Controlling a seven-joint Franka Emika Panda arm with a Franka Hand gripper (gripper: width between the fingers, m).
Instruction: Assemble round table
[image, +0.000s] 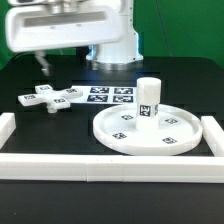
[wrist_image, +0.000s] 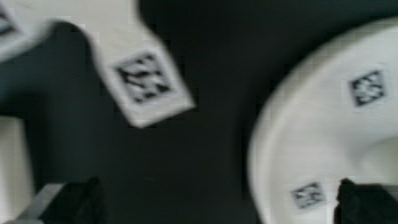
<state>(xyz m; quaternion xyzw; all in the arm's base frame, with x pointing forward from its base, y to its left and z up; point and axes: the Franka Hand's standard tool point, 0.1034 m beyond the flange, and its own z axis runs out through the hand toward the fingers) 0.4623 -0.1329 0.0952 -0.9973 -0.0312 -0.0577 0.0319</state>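
Disc with leg, then border rail, at exterior view's right of gaping, empty pincer (image: 44, 67)

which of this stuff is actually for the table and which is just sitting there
For the table: round disc, short leg upright on it, cross base.
Just there: marker board, white border rails.
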